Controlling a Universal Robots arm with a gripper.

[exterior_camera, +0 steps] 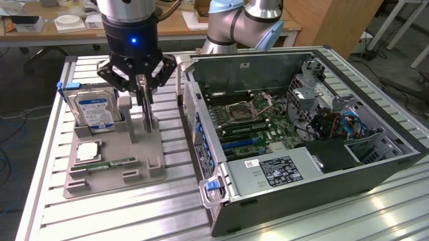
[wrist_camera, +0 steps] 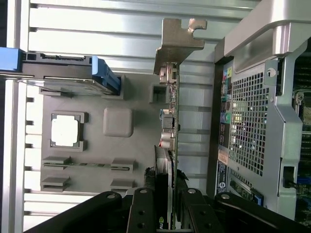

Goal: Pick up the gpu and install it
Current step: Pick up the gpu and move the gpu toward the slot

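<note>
The jaws, closed partway, pinch the upper edge of the gpu point(exterior_camera: 146, 115) point(wrist_camera: 171, 141), one black finger point(wrist_camera: 141, 213) on each face of the thin card. The gpu stands upright on its long edge over the gray holder tray point(exterior_camera: 114, 173) point(wrist_camera: 136, 160), its silver bracket point(wrist_camera: 177, 36) at one end; whether its lower edge sits in the tray's slot or hangs just clear cannot be told. On the same tray, a hard drive point(exterior_camera: 94, 111) point(wrist_camera: 63, 73) with a blue-and-white label stands on the exterior view's left of the card, with a square processor chip point(exterior_camera: 88, 150) point(wrist_camera: 64, 132) and a green memory stick point(exterior_camera: 107, 164) lying nearer the camera. On the exterior view's right, an open computer case point(exterior_camera: 302, 165) point(wrist_camera: 252, 121) lies on the slatted metal counter point(exterior_camera: 134, 216), its motherboard point(exterior_camera: 254, 120) exposed.
</note>
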